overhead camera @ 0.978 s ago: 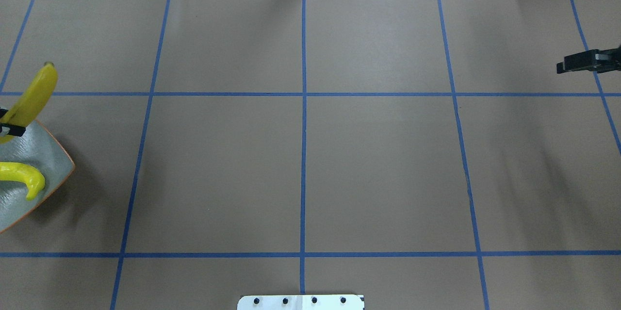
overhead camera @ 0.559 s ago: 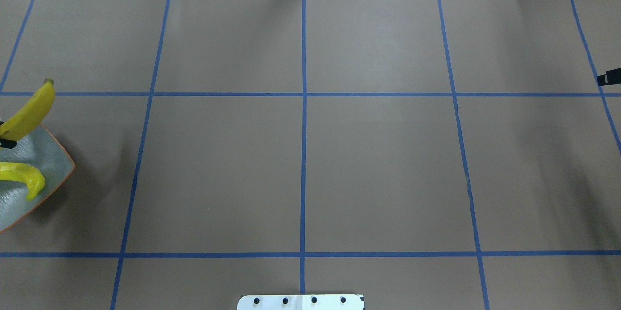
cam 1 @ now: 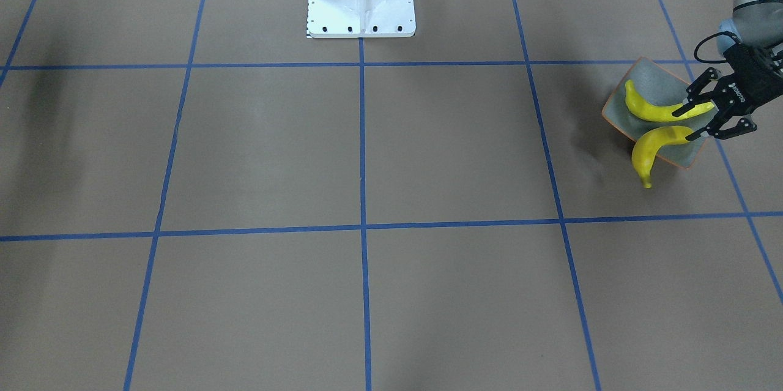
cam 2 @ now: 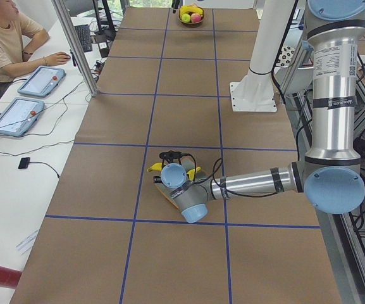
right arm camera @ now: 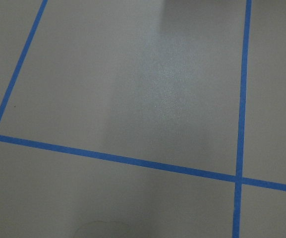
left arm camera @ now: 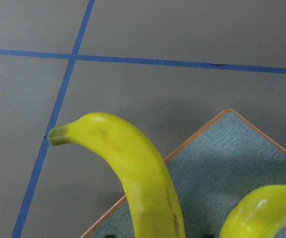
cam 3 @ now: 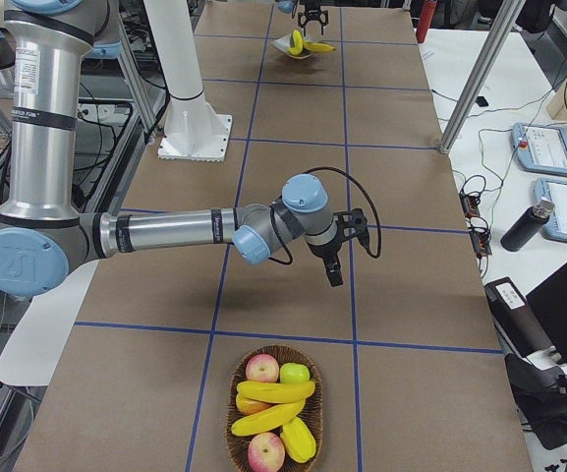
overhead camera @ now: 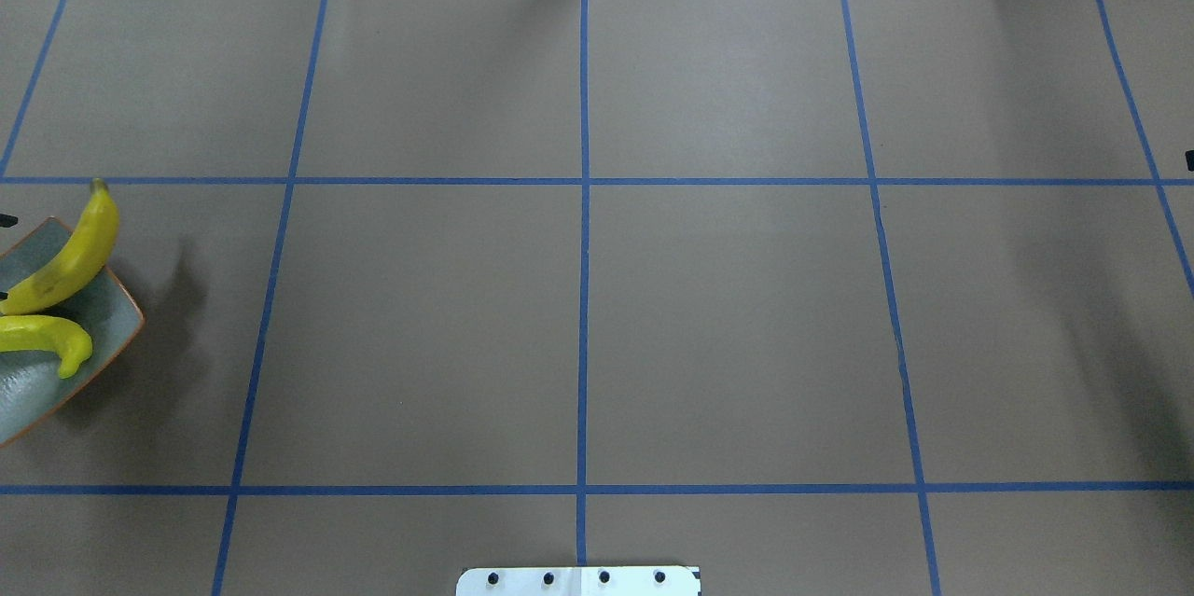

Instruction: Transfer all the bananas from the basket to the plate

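Since a second ago my left gripper (cam 1: 688, 123) has come down and let go. The far banana (overhead camera: 70, 256), which it held tilted above the plate (overhead camera: 103, 311), now lies across the plate's far rim, with its dark tip sticking out over the tabletop (overhead camera: 728, 325). The fingers of that gripper stand spread wide on either side of the banana's inner end and hold nothing. The near banana (overhead camera: 42, 335) lies inside the plate just beside the far one, and I cannot tell whether they touch. The plate sits at the left edge of the tabletop, partly cut off in the overhead view. From my left wrist I see the far banana's stem end past the orange rim, close to a blue tape line (left arm camera: 58, 106).

My right gripper (cam 3: 335, 270) has pulled back to the right, so that only a dark sliver of it shows at the overhead view's right edge. It hangs above the tabletop, well apart from the plate, and it is open. Near it, at the right end of the tabletop, stands the basket (cam 3: 232, 442). In it a third banana (cam 3: 275, 391) and a fourth banana (cam 3: 263, 420) lie side by side among apples (cam 3: 261, 368).
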You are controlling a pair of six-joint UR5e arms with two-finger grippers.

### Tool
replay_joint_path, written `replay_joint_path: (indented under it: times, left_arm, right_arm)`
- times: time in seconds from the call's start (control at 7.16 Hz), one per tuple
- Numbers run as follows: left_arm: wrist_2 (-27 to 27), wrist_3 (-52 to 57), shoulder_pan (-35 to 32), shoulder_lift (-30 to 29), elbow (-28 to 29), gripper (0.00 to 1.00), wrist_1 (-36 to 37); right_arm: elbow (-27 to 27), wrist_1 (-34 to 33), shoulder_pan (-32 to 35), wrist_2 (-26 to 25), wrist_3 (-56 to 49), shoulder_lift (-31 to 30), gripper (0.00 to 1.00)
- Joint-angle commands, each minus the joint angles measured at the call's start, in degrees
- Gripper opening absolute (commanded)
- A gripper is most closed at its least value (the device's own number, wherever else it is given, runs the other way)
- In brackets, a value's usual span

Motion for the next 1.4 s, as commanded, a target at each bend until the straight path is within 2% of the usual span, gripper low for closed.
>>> replay_joint_path:
  times: [0.0,0.14,0.42,0.7,0.98,1.12,1.26]
  left_arm:
    - [-0.31,-0.65,-0.27,-1.32,0.85,1.00,0.66]
    - [-0.75,-3.44,-0.71,-2.72,0.68,1.00,0.76]
    - [-3.29,-20.16,-2.47,-7.46,-0.03,1.00,0.32]
    - [-3.04,-38.36,-2.56,-10.72,-2.38,1.00,-0.30]
    - [-2.51,-41.44,-2.56,-11.61,-2.93,1.00,-0.21]
    - [-2.51,-41.44,-2.47,-11.62,-2.93,1.00,-0.30]
    - [-2.51,-41.44,-2.47,-11.62,-2.93,1.00,-0.30]
  right_arm:
    - [0.03,0.00,0.90,0.96,0.06,0.12,1.00]
    - [0.03,0.00,2.03,1.92,-0.03,0.04,1.00]
    - [-1.10,-0.18,4.15,2.81,-2.73,-0.66,1.00]
    - [-6.19,-0.09,9.05,3.77,-15.35,-2.50,1.00]
    - [-14.16,-0.09,16.67,8.67,-32.37,-5.49,1.00]
    - [-20.48,0.00,19.77,10.44,-39.86,-4.98,1.00]
    - [-22.63,0.00,20.15,9.85,-43.85,-4.80,1.00]
